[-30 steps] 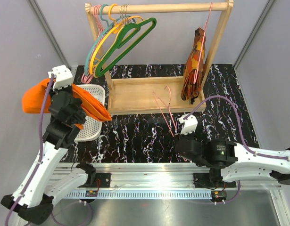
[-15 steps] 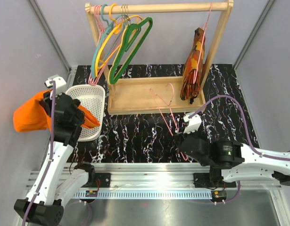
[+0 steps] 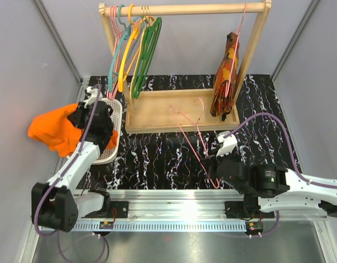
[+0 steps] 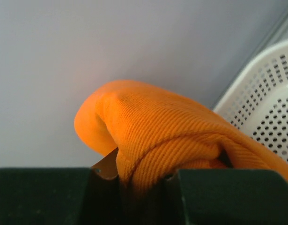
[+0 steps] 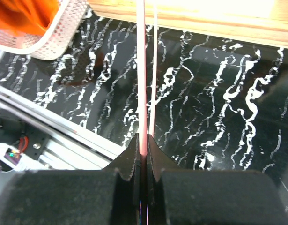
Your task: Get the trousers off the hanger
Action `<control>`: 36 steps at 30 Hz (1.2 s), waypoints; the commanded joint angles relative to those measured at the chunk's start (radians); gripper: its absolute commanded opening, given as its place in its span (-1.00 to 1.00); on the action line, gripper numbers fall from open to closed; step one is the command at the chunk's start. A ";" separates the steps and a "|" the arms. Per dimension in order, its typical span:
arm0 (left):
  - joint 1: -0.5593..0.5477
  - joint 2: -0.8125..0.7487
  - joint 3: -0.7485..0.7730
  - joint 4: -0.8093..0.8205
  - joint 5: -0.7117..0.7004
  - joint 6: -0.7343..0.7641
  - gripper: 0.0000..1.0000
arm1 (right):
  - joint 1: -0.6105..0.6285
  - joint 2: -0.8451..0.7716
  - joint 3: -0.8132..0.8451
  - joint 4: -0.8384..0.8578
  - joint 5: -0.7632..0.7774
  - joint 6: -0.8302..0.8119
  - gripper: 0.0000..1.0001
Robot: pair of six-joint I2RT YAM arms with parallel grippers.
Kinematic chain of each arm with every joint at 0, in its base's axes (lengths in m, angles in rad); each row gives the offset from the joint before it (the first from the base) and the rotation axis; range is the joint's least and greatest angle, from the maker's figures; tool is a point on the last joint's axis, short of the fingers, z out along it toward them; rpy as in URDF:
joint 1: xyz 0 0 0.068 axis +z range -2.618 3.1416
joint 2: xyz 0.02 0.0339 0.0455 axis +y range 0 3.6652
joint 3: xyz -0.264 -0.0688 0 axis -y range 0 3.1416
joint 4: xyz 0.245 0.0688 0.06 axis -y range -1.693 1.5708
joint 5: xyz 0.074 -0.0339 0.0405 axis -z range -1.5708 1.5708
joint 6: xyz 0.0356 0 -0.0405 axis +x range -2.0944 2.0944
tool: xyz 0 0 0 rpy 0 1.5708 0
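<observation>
The bright orange trousers are bunched in my left gripper, which is shut on them beside the left rim of the white basket. Most of the cloth hangs outside the basket, over the table's left edge. In the left wrist view the cloth is pinched between the jaws of the left gripper. The bare pink hanger is held by my right gripper, shut on its wire. In the right wrist view the wire runs up from the right gripper.
A wooden rack stands at the back with green, yellow, teal and pink hangers on its left. A camouflage garment hangs on its right. The rack's wooden base lies behind the pink hanger. The basket shows in the right wrist view.
My left gripper has swung the trousers right and down to the basket's rim. The hangers on the rack have swung to hang straighter. The right gripper with the hanger has barely moved.
</observation>
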 commanded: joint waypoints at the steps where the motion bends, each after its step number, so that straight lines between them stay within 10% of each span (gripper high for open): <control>1: 0.003 0.078 0.056 0.001 0.015 -0.062 -1.00 | -0.004 -0.023 -0.001 0.083 -0.013 -0.022 -1.00; 17: 0.001 0.489 0.470 -0.680 0.313 -0.533 -1.00 | -0.002 -0.049 0.002 0.088 0.003 -0.056 -1.00; 23: 0.001 0.515 0.475 -0.679 0.472 -0.591 -1.00 | -0.002 -0.037 0.008 0.089 -0.004 -0.058 -1.00; 36: 0.038 0.239 0.456 -0.717 0.671 -0.654 0.85 | -0.002 -0.045 0.036 0.050 -0.013 -0.058 -0.93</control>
